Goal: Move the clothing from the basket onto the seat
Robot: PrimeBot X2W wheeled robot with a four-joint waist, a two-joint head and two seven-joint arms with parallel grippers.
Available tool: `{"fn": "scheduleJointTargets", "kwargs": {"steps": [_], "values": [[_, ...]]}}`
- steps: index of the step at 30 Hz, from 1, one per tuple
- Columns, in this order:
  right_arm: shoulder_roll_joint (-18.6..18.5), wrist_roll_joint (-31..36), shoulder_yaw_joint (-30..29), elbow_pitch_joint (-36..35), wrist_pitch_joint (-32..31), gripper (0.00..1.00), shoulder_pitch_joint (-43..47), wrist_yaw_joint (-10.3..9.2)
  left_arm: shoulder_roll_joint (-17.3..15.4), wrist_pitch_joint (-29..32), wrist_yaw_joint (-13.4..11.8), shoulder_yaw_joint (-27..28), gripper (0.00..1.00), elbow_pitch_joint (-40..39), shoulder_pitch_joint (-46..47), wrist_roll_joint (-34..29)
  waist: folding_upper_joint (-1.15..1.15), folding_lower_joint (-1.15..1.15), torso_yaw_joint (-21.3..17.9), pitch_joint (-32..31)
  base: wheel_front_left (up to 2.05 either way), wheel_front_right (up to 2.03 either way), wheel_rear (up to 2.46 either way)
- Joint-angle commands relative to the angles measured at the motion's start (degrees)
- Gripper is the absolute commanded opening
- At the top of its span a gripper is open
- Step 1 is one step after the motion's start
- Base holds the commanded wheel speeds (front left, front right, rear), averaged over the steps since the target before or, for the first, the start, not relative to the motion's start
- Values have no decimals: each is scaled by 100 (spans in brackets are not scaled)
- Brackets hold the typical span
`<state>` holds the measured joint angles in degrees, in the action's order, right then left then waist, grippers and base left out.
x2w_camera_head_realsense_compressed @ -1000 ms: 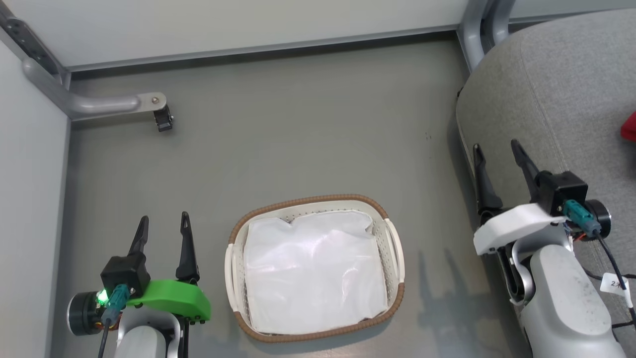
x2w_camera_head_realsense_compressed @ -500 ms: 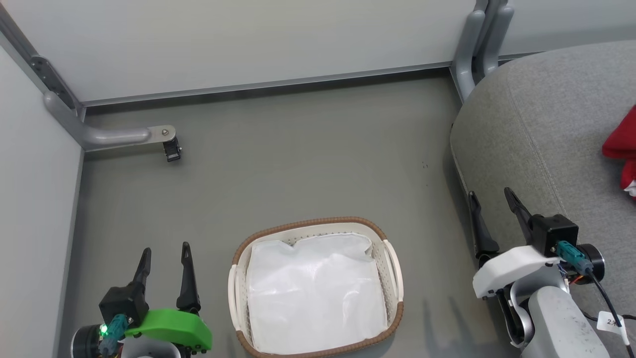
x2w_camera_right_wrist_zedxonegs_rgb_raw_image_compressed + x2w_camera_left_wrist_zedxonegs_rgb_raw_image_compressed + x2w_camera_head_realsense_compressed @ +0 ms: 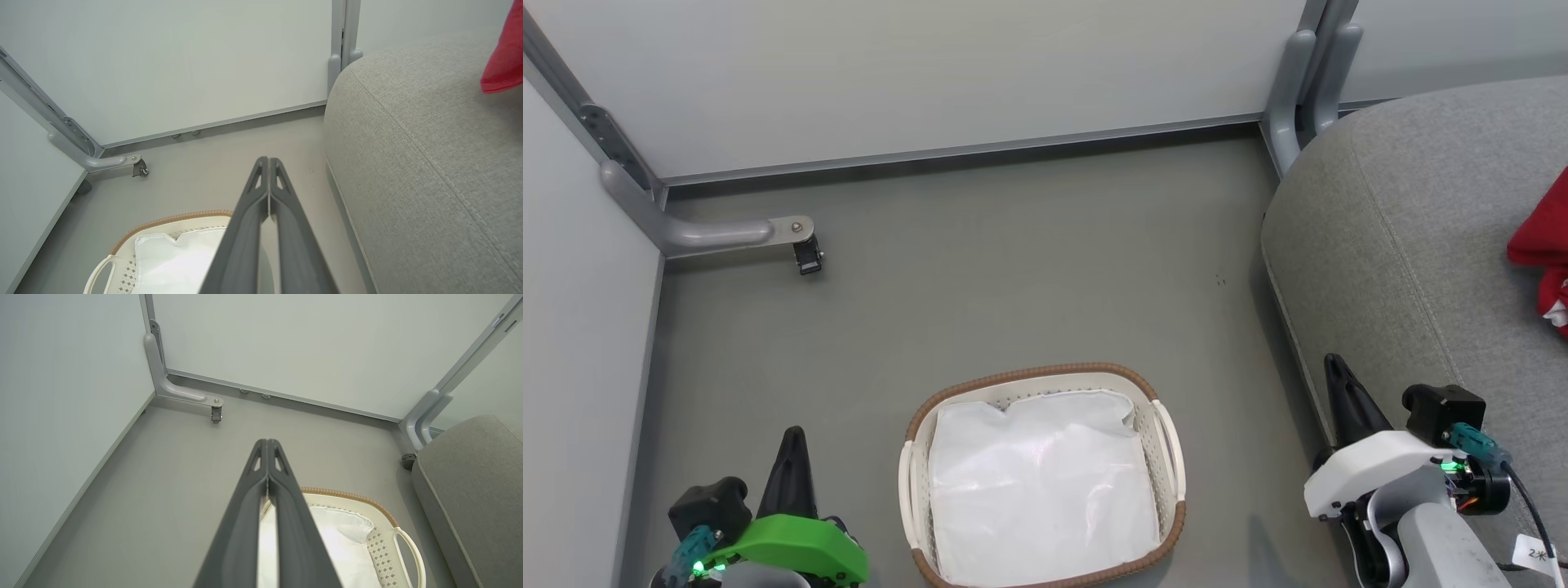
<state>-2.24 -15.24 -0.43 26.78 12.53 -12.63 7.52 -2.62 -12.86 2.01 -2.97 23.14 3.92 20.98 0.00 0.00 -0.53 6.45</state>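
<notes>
The basket (image 3: 1029,372) is being shown at the lower centre of the head view, standing on the grey floor (image 3: 1013,269). Only its white liner (image 3: 1037,482) is being seen inside it, with no red cloth among the folds. The clothing (image 3: 1539,243) is being shown at the right edge of the frame, lying on the seat (image 3: 1405,245) and well apart from the basket. It is being cut off by the frame there, so whether both garments are lying on the cushion cannot be told. The left gripper (image 3: 792,441), at the lower left beside the basket, is being held with its two fingers pressed together on nothing. The right gripper (image 3: 1338,377), at the lower right just beside the seat's edge, is being held closed and empty in the same way. In both wrist views the fingers are being shown meeting along their length with nothing between them. The carrying step is being judged as finished, and the closing of the task as the step in hand. No grasp is being called for next. At most, the liner's folds are being left to be checked for hidden cloth, and the arms to be drawn clear without brushing the basket or the seat.
</notes>
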Motion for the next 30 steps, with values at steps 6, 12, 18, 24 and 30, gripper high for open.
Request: {"fn": "scheduleJointTargets", "kwargs": {"steps": [6,12,18,24,30], "values": [[-25,-821,-63,-240,-175,0,31,-1,-11,182,64,124,0,-187,54,749,0,0,3,-35,0,0,0],[-29,-1415,-104,-340,-317,0,90,-1,-13,330,107,195,0,-256,70,1296,0,0,6,-66,0,0,0],[-34,-1968,-148,-428,-455,0,139,-1,-15,472,148,261,0,-315,88,1812,0,0,9,-98,0,0,0],[-38,-2485,-190,-509,-585,0,189,-1,-17,603,186,324,0,-374,106,2288,0,0,11,-129,0,0,0],[-42,-2967,-229,-583,-709,0,225,-2,-18,726,219,386,0,-428,124,2739,0,0,14,-160,0,0,0]]}}
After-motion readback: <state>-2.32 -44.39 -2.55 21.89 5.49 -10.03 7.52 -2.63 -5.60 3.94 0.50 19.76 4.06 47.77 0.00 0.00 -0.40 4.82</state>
